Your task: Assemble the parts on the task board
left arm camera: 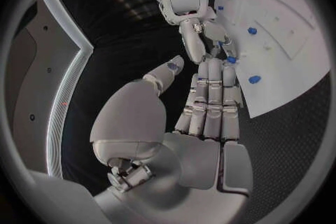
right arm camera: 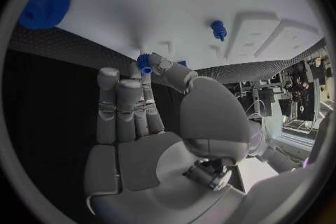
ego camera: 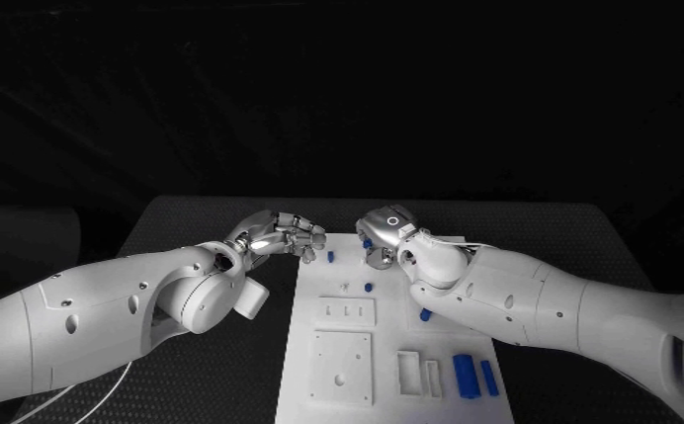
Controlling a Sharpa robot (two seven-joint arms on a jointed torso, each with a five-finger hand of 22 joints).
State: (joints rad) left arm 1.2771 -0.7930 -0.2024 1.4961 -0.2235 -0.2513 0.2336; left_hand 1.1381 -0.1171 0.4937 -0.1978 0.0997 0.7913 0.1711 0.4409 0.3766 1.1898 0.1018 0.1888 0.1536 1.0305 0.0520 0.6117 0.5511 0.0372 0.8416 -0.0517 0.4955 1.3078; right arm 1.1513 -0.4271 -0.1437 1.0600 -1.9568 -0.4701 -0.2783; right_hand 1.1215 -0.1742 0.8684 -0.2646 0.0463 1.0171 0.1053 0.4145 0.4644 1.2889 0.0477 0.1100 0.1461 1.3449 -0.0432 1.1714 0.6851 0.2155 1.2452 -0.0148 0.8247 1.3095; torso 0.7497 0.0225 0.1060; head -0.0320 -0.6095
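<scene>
White task board (ego camera: 349,365) on black table (ego camera: 200,216), head view. Board runs from 6 o'clock up to picture centre. Blue parts: two upright-lying bars (ego camera: 465,373) at 5 o'clock on the board, a small piece (ego camera: 425,314) at mid-board beside the right forearm, another small piece (ego camera: 331,257) near the far edge. Left hand (ego camera: 280,233) sits just off the board's far-left corner, fingers extended together, nothing visibly held. Right hand (ego camera: 384,236) is over the far edge at 12 o'clock of the board, fingers pointing down.

Left wrist view: left hand (left arm camera: 210,106) flat, fingers straight and side by side, thumb apart, empty. Right hand (left arm camera: 203,39) beyond the fingertips, its fingers down at a blue part (left arm camera: 231,59) on the board edge; contact likely, grasp uncertain.

Right wrist view: right hand (right arm camera: 140,101), with a small blue part (right arm camera: 143,61) at thumb and fingertip; appears pinched. Blue gear (right arm camera: 45,3) and a blue peg (right arm camera: 218,29) lie on the board.

Risk, judged: a fingertip-only pinch on so small a piece may let it twist or drop; the hands stand close and could collide.
</scene>
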